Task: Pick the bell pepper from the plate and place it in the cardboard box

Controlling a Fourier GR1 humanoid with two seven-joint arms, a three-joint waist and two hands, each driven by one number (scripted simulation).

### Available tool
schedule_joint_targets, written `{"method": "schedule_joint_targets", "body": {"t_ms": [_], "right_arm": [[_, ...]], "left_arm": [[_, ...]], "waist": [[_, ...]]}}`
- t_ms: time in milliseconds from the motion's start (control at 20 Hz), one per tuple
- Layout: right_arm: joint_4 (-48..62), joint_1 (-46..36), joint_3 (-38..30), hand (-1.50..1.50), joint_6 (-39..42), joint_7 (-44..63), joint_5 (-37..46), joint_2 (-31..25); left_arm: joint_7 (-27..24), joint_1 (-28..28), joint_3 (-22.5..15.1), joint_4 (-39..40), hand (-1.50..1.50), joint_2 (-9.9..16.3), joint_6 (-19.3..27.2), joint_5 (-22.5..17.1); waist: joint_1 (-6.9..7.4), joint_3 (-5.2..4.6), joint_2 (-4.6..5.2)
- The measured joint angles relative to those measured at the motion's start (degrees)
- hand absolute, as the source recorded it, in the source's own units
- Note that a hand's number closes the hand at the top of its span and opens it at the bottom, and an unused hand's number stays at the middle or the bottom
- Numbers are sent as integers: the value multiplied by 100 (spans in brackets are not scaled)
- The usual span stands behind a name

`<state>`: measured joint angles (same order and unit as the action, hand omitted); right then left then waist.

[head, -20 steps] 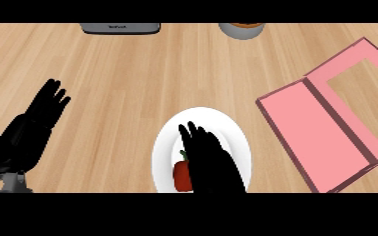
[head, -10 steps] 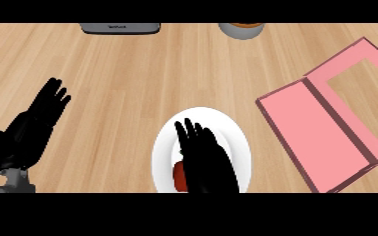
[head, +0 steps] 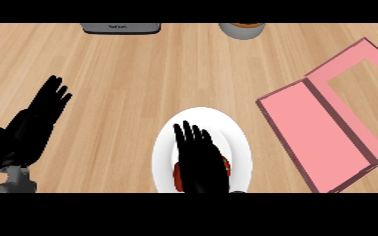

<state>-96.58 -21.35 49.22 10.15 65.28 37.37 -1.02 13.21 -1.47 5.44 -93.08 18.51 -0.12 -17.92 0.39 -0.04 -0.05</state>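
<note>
The right hand (head: 198,160) has shifted slightly left over the white plate (head: 236,130) over the last second, so that it now lies squarely over the red bell pepper (head: 179,174), where a moment ago the pepper showed plainly at its left side. Only thin red slivers peek out on either side of the palm now, low on the plate. The fingers are stretched out flat and pointing away across the plate, not wrapped round anything that I can see; whether the thumb has started to tuck under the pepper is hidden beneath the hand, so I would call it spread and covering rather than holding. To my eye this is the lining-up before the grasp: the hand has centred itself over the pepper, and the closing of the fingers is yet to come. The pink cardboard box (head: 310,130) lies open well to the right of the plate, its lid thrown back, with nothing in it, so the carrying part of the job is all ahead. The left hand (head: 37,120) rests with fingers straight at the left side of the wooden counter (head: 184,70), just where it was before. At the far edge a grey appliance (head: 120,27) and a round cup (head: 242,29) sit untouched, well away from the work.
</note>
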Motion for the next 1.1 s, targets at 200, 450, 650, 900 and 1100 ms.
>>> {"method": "schedule_joint_targets", "body": {"t_ms": [200,450,650,900,1100], "right_arm": [[215,-35,-30,-150,-23,-8,-8,1],[423,-164,10,-150,-85,27,-126,0],[474,-111,2,-150,-51,4,-201,-2],[723,-112,75,-150,-97,-44,-275,5],[803,-14,119,-150,-129,-75,-239,8]], "left_arm": [[69,72,31,-113,0,-5,-45,-10],[178,18,72,-186,0,-23,-8,47],[179,-32,131,-126,0,-34,-73,34],[131,4,121,-138,0,-124,-66,143],[94,-101,132,43,0,-174,-102,198]], "waist": [[1,1,-1],[2,2,-1],[-10,2,0],[-5,2,1],[-22,2,2]]}}
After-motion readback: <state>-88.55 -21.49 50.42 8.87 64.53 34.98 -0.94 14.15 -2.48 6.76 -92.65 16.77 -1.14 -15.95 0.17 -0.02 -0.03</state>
